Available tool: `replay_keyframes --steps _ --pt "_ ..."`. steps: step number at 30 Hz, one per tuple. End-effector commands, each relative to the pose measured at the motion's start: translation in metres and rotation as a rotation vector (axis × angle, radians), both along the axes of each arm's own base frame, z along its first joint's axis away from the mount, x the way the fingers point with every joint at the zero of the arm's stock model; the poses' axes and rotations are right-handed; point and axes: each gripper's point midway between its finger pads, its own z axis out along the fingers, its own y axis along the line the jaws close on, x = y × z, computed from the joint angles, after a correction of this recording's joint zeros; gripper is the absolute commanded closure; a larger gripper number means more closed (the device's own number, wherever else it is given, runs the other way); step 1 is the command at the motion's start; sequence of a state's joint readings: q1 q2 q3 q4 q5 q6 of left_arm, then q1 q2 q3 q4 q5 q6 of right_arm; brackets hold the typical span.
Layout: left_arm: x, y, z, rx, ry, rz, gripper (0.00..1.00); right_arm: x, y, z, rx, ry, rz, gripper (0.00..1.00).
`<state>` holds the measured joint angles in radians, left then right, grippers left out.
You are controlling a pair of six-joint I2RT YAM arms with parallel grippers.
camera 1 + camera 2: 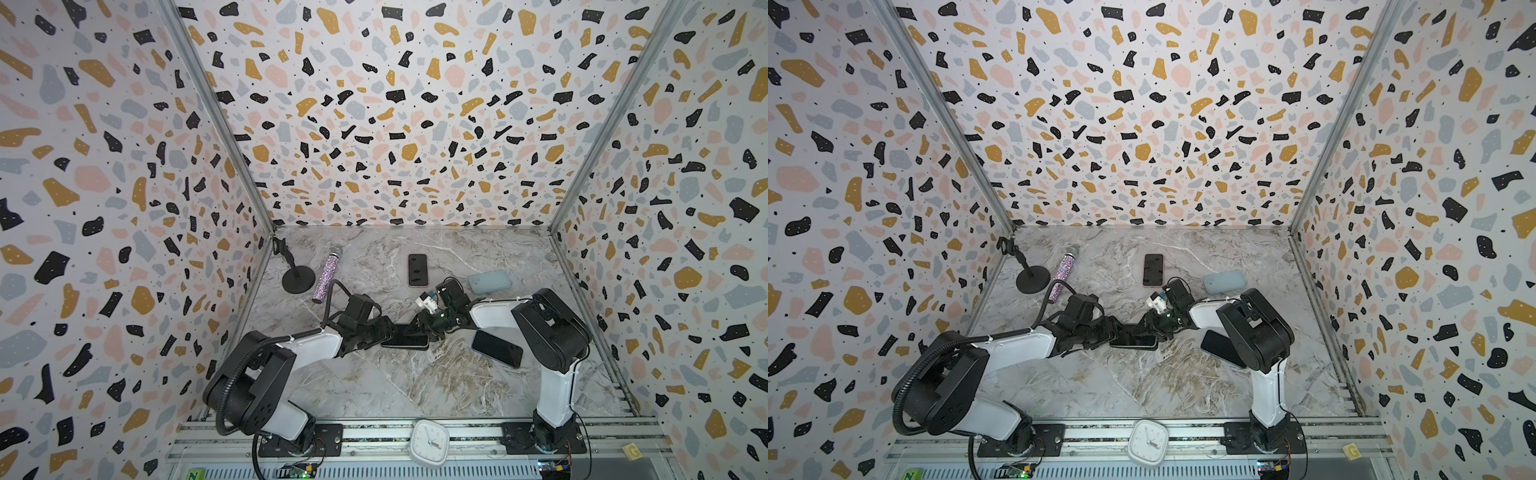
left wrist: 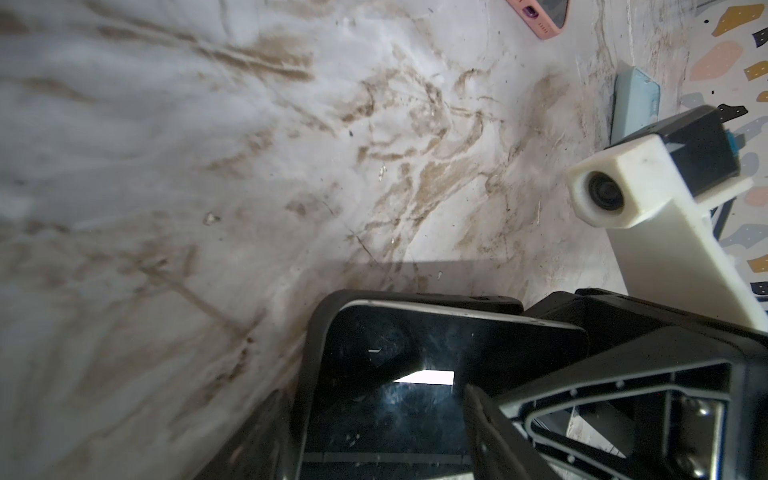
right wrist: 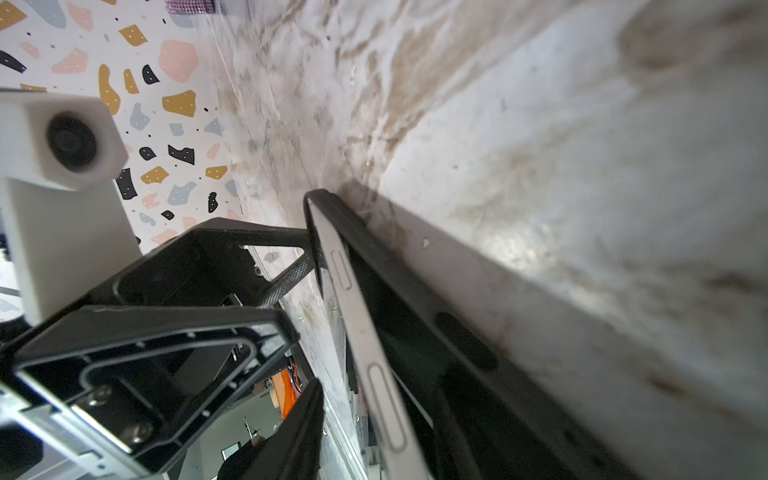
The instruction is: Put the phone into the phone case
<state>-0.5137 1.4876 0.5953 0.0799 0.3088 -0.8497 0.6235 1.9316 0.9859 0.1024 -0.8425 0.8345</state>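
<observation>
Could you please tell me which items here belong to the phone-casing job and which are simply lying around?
Job: silver-edged dark-screen phone; black phone case beneath it.

Lying about: pink-cased phone; pale blue phone case; bare black phone; glittery microphone; black round-based stand; white square clock.

Grey-white marble tabletop [image 1: 415,386] with brown veins; walls [image 1: 374,104] white, speckled black, mustard, pink and grey-blue; black phone case [image 2: 311,374]; phone [image 2: 415,353], black screen, silver edge; second phone [image 1: 417,270] edged pink; pale blue case [image 1: 489,281]; glittery purple microphone [image 1: 326,276]
</observation>
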Motion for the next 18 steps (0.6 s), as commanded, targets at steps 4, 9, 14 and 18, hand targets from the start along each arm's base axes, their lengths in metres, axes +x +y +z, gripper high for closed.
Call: replay_keyframes --steps 4,9,14,18 --pt "-0.006 -0.003 -0.001 -0.02 0.002 -0.019 0.34 0.01 -0.006 0.026 -0.007 -0.078 -0.004 0.51" --pt "-0.007 -0.003 -0.004 -0.017 0.007 -0.017 0.34 0.016 -0.013 0.033 -0.032 -0.116 -0.01 0.48" --pt "-0.008 -0.002 -0.004 -0.017 0.004 -0.018 0.34 0.023 -0.022 0.036 -0.079 -0.154 -0.022 0.47" --pt "-0.009 -0.001 -0.005 -0.009 0.005 -0.019 0.34 0.028 -0.031 0.039 -0.121 -0.193 -0.031 0.47"
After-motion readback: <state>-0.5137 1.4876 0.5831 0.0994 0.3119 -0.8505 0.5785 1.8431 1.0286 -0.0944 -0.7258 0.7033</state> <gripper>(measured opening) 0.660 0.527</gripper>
